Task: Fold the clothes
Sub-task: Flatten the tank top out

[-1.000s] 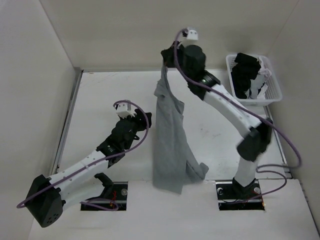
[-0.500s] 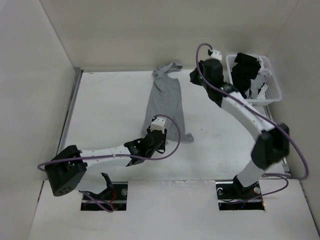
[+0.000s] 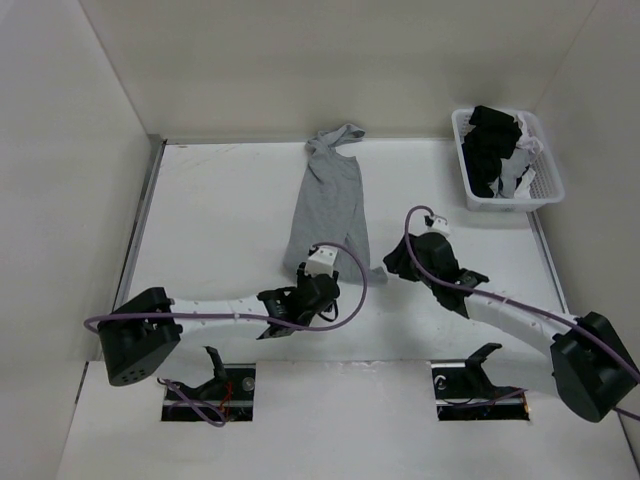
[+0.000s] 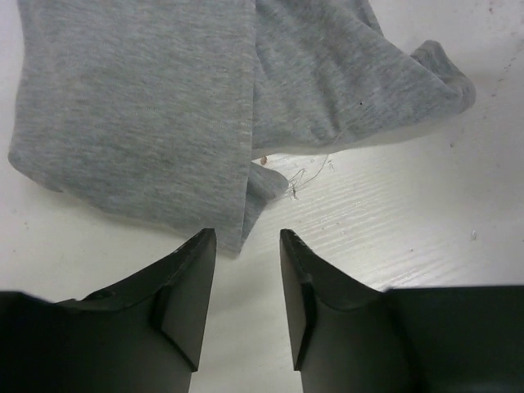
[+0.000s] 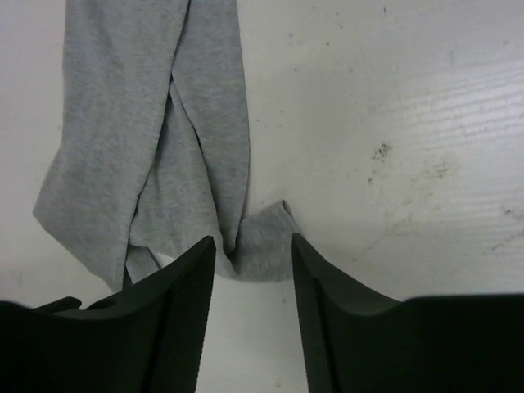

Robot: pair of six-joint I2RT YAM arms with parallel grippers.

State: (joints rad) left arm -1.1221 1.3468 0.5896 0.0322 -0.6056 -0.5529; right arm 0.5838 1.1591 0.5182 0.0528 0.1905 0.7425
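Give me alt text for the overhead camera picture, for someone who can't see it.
A grey tank top lies stretched out on a white table, straps at the far edge; two robot arms reach toward its near hem, left gripper and right gripper both open. A white basket of dark clothes sits far right.

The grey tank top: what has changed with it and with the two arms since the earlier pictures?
The right tool let go of the grey tank top, which hung from it before and now lies flat on the table. Both arms came down to its near hem: the left tool toward the left side, the right at the right corner, both open. The basket stayed in place.
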